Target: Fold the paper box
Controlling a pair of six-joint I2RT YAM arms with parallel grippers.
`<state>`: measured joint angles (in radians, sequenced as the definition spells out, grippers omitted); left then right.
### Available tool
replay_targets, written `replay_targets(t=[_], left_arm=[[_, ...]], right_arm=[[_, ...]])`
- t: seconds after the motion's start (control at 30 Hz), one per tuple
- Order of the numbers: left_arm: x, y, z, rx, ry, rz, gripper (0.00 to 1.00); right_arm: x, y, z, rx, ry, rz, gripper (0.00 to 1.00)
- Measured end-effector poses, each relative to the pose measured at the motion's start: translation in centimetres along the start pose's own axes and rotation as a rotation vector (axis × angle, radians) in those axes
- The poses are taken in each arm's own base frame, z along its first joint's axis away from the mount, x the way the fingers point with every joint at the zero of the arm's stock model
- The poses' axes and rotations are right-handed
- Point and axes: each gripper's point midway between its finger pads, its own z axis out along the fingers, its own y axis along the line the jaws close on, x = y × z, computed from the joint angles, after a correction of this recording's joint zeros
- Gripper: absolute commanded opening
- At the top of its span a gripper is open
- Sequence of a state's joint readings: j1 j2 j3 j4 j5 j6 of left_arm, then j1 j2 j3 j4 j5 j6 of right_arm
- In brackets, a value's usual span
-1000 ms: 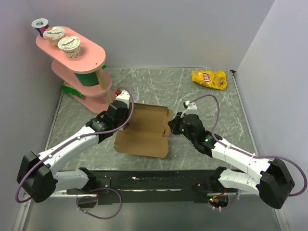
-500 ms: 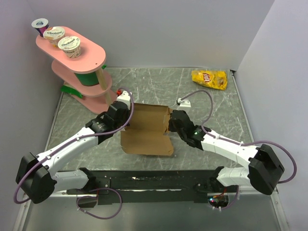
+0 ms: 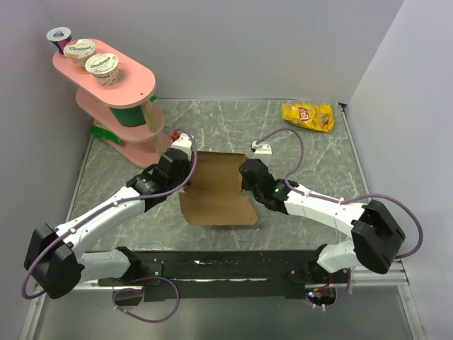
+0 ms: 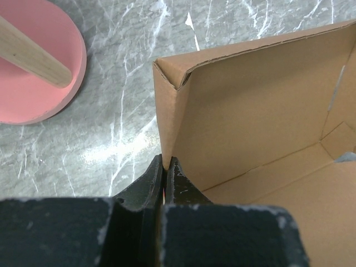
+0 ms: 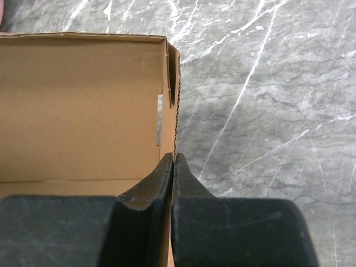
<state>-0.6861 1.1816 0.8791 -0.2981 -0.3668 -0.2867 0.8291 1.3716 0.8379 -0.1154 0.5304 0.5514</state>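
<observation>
Grey marble tabletop (image 3: 212,120) from above: the paper box (image 3: 216,202) lies mid-table between the arms, its back and end walls raised and its front panel flat. The left gripper (image 3: 188,172) and right gripper (image 3: 246,172) each hold one end. Three yogurt cups (image 3: 102,65) stand on the pink stand (image 3: 134,85); a Lay's chip bag (image 3: 308,117) lies far right

Left wrist: jaws pressed onto the left side wall (image 4: 167,111) — box interior empty

Right wrist: jaws pinch the right side wall (image 5: 168,130). Best to hold both walls upright and square, I'd judge, while the corners tuck in

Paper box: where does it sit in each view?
Top external: paper box at centre, between the arms.
Left wrist: right half, side wall pinched in left claw.
Right wrist: left half, side wall pinched in right claw.
Shared landmark: grey marbled table.
</observation>
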Motion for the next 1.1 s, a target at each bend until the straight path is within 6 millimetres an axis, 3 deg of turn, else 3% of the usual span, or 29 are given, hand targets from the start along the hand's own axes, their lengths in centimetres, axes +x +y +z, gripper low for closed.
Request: replay_targets(t=[0.03, 0.07, 0.17, 0.27, 0.37, 0.47, 0.57, 0.7, 0.8, 0.9, 1.03, 1.1], left_arm=[[0.0, 0.0, 0.0, -0.001, 0.001, 0.0, 0.01], [0.0, 0.1, 0.1, -0.002, 0.003, -0.003, 0.01], [0.0, 0.8, 0.5, -0.006, 0.012, -0.025, 0.01], [0.0, 1.7, 0.8, -0.007, 0.021, -0.05, 0.01], [-0.1, 2.4, 1.0, -0.005, 0.025, -0.07, 0.01], [-0.3, 2.5, 1.1, 0.017, 0.025, -0.084, 0.01], [-0.5, 2.5, 1.0, 0.048, 0.011, -0.097, 0.01], [-1.1, 2.5, 0.3, 0.097, -0.025, -0.118, 0.01], [-2.3, 2.4, -0.5, 0.138, -0.078, -0.135, 0.01], [-3.3, 1.9, -1.2, 0.184, -0.123, -0.143, 0.01], [-4.0, 1.2, -1.8, 0.244, -0.157, -0.146, 0.01], [-4.2, 1.0, -1.9, 0.265, -0.167, -0.146, 0.01]], right_arm=[[-0.1, 0.0, -0.1, -0.002, -0.002, 0.0, 0.09], [-0.2, 0.1, -0.2, -0.007, -0.004, 0.0, 0.31], [-1.1, 0.3, -1.1, -0.039, -0.017, -0.007, 0.67], [-2.2, 0.4, -2.6, -0.081, -0.035, -0.014, 0.79], [-3.9, 0.4, -4.5, -0.148, -0.056, 0.003, 0.8], [-6.8, -0.7, -6.2, -0.226, -0.096, 0.073, 0.8], [-10.4, -3.0, -7.9, -0.274, -0.174, 0.154, 0.78], [-12.6, -6.5, -8.1, -0.277, -0.218, 0.215, 0.77], [-11.4, -8.7, -6.5, -0.27, -0.18, 0.241, 0.77], [-7.9, -9.9, -4.2, -0.291, -0.079, 0.26, 0.77], [-2.8, -7.9, -3.2, -0.453, 0.045, 0.264, 0.76], [-1.7, -6.8, -3.7, -0.538, 0.059, 0.27, 0.76]])
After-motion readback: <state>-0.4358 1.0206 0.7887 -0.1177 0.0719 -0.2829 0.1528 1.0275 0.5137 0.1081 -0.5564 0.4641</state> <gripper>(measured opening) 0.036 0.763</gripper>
